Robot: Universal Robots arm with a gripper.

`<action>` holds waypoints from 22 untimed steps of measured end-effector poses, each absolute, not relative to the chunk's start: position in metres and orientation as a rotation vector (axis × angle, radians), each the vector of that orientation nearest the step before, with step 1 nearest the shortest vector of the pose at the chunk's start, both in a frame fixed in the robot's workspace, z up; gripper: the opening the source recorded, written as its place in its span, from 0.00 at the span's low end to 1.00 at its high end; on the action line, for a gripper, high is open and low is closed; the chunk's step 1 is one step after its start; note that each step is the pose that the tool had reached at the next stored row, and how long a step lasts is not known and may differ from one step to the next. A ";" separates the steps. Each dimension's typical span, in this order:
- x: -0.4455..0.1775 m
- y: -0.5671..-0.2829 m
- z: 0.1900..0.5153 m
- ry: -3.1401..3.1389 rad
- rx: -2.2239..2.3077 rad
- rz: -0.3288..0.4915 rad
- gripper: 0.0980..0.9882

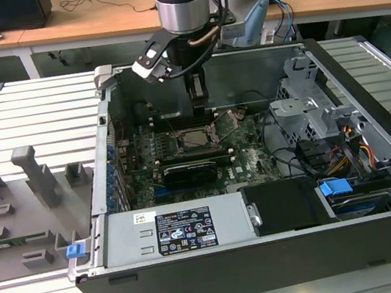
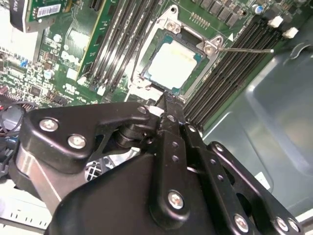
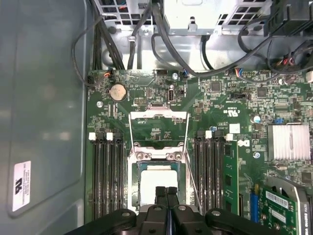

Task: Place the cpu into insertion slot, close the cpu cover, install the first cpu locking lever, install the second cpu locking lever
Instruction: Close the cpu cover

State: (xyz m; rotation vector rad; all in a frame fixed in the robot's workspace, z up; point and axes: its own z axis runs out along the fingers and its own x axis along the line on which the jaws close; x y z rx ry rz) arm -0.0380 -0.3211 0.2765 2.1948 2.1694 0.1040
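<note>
Chip seated, cover open, claw closed at the socket's edge

My claw (image 3: 166,192) hangs low inside the case, fingers pressed together and gripping nothing that I can make out. Closed like this it makes one narrow tip, which I judge suits the tight gap between the banks of memory slots (image 3: 107,176) on either side of me.

Directly below and just ahead of my fingertips lies the cpu (image 3: 155,182), flat and square in the insertion slot (image 3: 134,181), its pale metal top facing up. It looks level with the rim, so I take the placing as done.

Beyond the chip, on the side away from me, the cpu cover (image 3: 157,116) is folded back on its hinge, and green motherboard (image 3: 215,103) shows through its square window. It has to sit open like that for the chip to drop in, and it has not been brought down.

In the second wrist view a thin wire locking lever (image 2: 244,49) sticks out sideways from the socket corner, unlatched, which is what lets the cover swing free. Whether my tip (image 2: 165,100) touches the socket's near edge or only hovers over it, I cannot tell.
</note>
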 end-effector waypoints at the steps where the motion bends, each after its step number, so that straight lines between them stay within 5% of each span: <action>1: -0.037 -0.321 0.277 2.169 2.195 0.104 0.01; 22: 0.003 -0.321 0.282 2.173 2.200 0.094 0.01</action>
